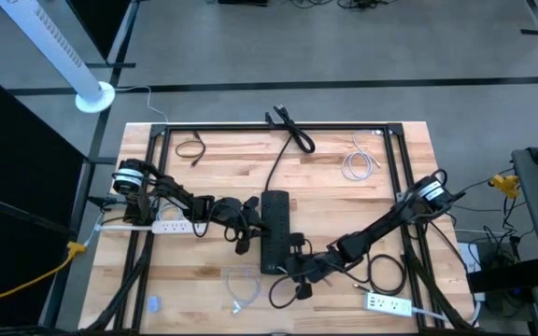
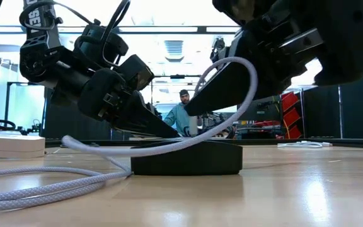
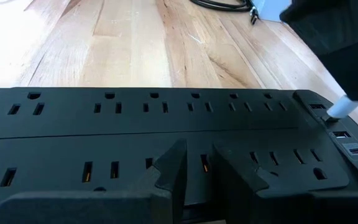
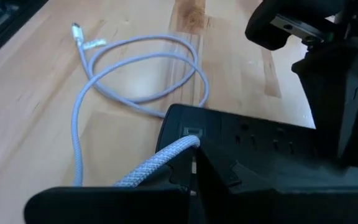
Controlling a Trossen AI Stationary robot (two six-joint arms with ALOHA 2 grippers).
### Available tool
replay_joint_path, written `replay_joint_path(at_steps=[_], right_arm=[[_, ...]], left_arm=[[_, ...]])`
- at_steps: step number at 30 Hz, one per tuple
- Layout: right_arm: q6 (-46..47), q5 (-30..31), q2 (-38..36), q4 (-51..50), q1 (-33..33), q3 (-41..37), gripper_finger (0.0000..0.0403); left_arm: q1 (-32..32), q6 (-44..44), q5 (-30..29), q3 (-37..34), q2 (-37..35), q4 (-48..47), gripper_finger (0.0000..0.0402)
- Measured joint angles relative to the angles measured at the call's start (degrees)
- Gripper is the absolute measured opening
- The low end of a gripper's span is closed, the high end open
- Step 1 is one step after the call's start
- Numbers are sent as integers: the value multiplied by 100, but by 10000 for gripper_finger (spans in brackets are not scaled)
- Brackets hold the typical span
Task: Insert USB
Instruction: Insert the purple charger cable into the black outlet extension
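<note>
A black power strip [image 1: 275,229] lies flat at mid-table, its USB ports [image 3: 347,142] at the near end. A white braided USB cable [image 4: 135,81] loops on the wood beside it. My right gripper [image 4: 191,169] is shut on the cable just behind its white plug [image 3: 340,109], which meets the strip at a USB port; how deep it sits I cannot tell. My left gripper [image 3: 199,163] comes from the left, its fingers close together on the strip's top. My left gripper rests its nearly closed fingertips [image 3: 169,168] on the strip's top face, among the outlets at mid-length. It slants down from the table's left. The strip lies flat on the table. My right gripper pinches the braided cable [image 4: 166,155] between its two fingers, right behind the plug. The fingers slant down from the table's right and lie along the cable. The plug end is at the port [image 4: 191,132]; the rest of the cable trails slack onto the table.
A white power strip [image 1: 171,227] lies to the left and another [image 1: 388,303] at the near right. Black cables [image 1: 292,131] [image 1: 190,147] and a white coil [image 1: 358,166] lie at the far side. A person [image 2: 180,116] stands beyond the table.
</note>
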Motion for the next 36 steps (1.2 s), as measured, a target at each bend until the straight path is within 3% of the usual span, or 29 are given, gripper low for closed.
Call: replay_joint_path(at_steps=[26,30,36], right_arm=[[135,28,74,-195,-8,0,1],[19,-52,-151,-366,-7,-29,28],[3,-14,-581,-1202,-9,-34,104]], left_arm=[[7,-211,124,0,-21,30,64],[4,-212,151,2,-55,24,64],[4,-201,172,0,-63,26,64]])
